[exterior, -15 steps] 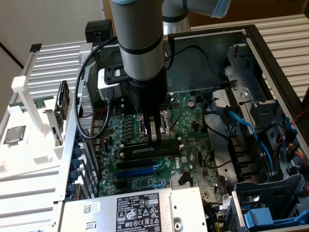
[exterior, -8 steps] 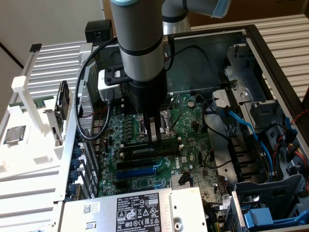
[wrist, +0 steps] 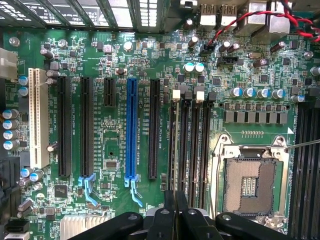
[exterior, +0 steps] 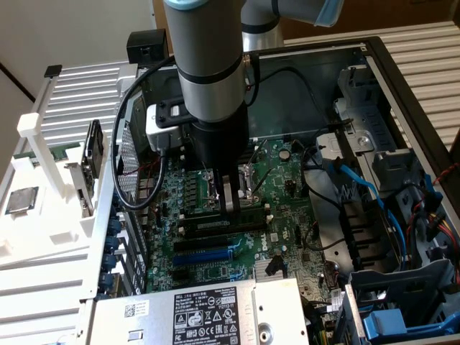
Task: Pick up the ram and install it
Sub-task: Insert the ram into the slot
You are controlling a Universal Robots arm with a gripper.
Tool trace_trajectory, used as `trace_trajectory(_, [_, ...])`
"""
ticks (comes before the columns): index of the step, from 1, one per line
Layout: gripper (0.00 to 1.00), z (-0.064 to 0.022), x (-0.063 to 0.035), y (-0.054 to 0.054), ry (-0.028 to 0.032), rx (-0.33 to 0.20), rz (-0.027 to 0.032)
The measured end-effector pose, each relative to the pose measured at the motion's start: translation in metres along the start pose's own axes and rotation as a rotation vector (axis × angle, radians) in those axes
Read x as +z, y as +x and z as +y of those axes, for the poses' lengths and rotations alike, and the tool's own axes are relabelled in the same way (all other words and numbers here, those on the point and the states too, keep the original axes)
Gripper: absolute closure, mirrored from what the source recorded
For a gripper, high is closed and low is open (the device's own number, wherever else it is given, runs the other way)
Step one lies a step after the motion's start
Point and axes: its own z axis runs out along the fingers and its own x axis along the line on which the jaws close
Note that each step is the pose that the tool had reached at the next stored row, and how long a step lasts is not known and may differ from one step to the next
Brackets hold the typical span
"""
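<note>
Gripper (wrist: 175, 210), fingers drawn together on the thin upper edge of the ram (exterior: 231, 195), holds the stick edge-on directly above the memory slots (wrist: 190, 145) beside the empty processor socket (wrist: 248, 186), its long axis parallel to them.
</note>
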Motion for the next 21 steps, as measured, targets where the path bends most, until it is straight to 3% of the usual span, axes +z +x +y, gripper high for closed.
trace_trajectory(14, [0.88, 0.0002, 0.0000, 0.0000, -0.0006, 0.000, 0.0000])
trace_trajectory(16, [0.86, 0.0001, 0.0000, 0.0000, 0.0000, 0.000, 0.0001])
trace_trajectory(17, [0.80, 0.0001, 0.0000, 0.0000, 0.0000, 0.000, 0.0001])
trace_trajectory(21, [0.80, 0.0000, 0.0001, 0.0000, 0.0000, 0.000, 0.0000])
